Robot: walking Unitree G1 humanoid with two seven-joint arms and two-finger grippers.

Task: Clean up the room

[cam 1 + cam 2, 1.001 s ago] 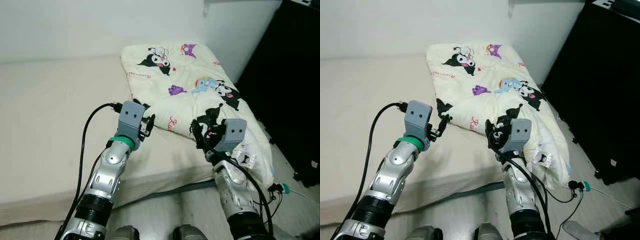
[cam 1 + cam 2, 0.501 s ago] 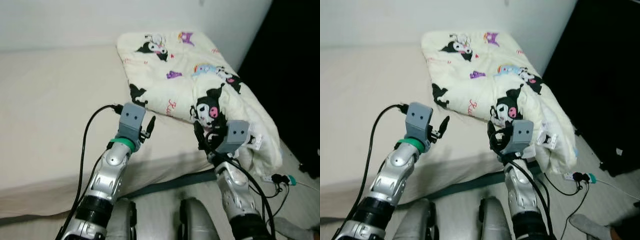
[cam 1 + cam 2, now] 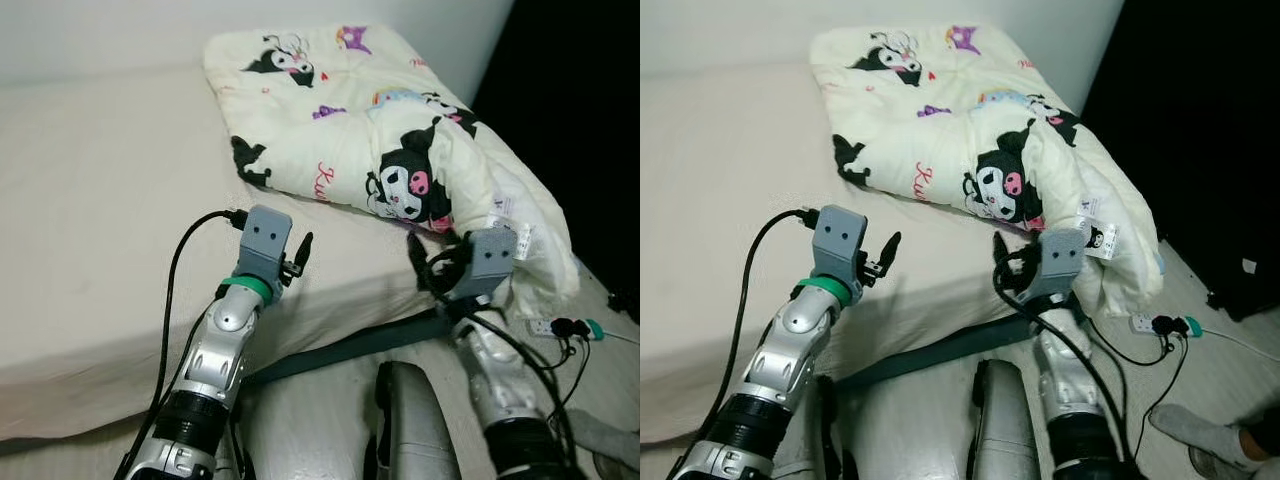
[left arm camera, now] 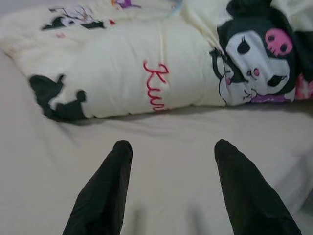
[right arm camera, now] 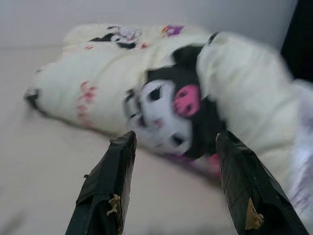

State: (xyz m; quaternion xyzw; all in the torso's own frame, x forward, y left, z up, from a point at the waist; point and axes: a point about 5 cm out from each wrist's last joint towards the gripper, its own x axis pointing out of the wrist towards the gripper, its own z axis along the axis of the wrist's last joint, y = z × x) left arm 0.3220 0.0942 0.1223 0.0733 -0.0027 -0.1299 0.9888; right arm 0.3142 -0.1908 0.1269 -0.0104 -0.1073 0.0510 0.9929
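While both gaping, tools [image 4: 168, 147] just short of quilt [image 3: 380, 130]

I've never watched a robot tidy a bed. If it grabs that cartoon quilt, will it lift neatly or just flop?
The quilt would probably flop: it already lies bunched in soft folds and droops over the bed edge. Its puffy look suggests it's light but bulky, so one claw would likely lift only a corner.

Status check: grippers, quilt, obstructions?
Left gripper and right gripper open, empty, above the bed. Quilt bunched at the bed's right edge. Power strip on floor.
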